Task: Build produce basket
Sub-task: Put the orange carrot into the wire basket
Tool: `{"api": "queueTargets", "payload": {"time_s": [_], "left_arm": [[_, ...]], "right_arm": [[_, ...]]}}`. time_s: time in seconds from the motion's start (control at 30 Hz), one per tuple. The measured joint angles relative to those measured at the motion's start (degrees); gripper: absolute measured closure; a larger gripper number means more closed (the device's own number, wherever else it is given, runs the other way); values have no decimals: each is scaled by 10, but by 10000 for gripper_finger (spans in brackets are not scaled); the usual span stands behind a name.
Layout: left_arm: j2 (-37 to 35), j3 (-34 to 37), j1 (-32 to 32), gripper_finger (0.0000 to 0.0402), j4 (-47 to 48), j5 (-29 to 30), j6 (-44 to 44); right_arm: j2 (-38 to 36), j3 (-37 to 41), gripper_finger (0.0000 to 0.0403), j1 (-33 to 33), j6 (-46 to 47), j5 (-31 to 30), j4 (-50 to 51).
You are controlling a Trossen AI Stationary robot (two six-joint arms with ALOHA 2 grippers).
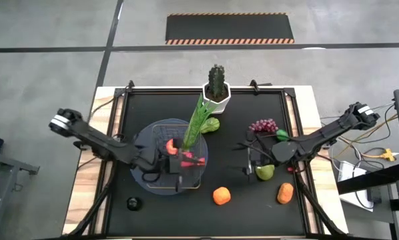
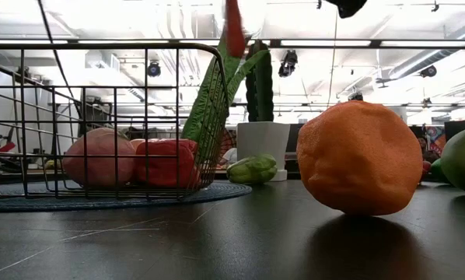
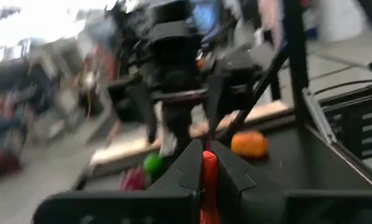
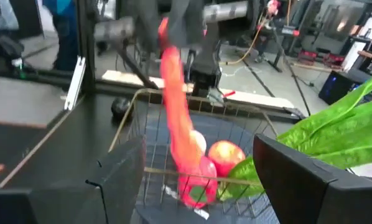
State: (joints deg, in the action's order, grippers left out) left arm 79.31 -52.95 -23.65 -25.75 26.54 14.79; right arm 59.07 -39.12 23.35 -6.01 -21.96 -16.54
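We are viewing the left claw [image 1: 175, 162] poised above the basket [image 1: 161, 127], fingers clamped on a slender red-orange piece of produce [image 4: 173, 87], probably so it drops inside beside the apples [image 2: 100, 158]; the right claw [image 1: 251, 162] is hovering over the worktop [image 1: 239, 200], fingers spread and empty, near a green pear [image 1: 265, 173]; an orange [image 2: 361, 155] is lying outside the basket, awaiting collection.

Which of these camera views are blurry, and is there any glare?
Left wrist view: heavily smeared, only the nearby dark fingers read clearly. Right wrist view: the long red-orange chili pepper is streaked. Low view: bright ceiling lights wash out behind the dark wire-mesh basket. High view: sharp, evenly lit.
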Motion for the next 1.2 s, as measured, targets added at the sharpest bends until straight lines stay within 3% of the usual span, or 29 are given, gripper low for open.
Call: {"api": "queueTargets", "payload": {"time_s": [0.13,0.37,0.53,0.73,0.97,1.2], "left_arm": [[-65,-32,-22,401,219,78,-98],[-130,2,-9,401,344,113,-204],[-130,40,29,402,357,194,-246],[-129,44,56,402,369,194,-250],[-129,48,57,392,487,195,-315],[-129,67,57,371,477,230,-327]], "right_arm": [[2,10,134,0,1,0,-3],[6,36,142,0,15,0,-1],[9,43,141,0,23,0,-4],[9,47,140,0,42,0,-2],[9,53,141,0,47,0,0],[9,54,146,0,49,0,-1]]}}
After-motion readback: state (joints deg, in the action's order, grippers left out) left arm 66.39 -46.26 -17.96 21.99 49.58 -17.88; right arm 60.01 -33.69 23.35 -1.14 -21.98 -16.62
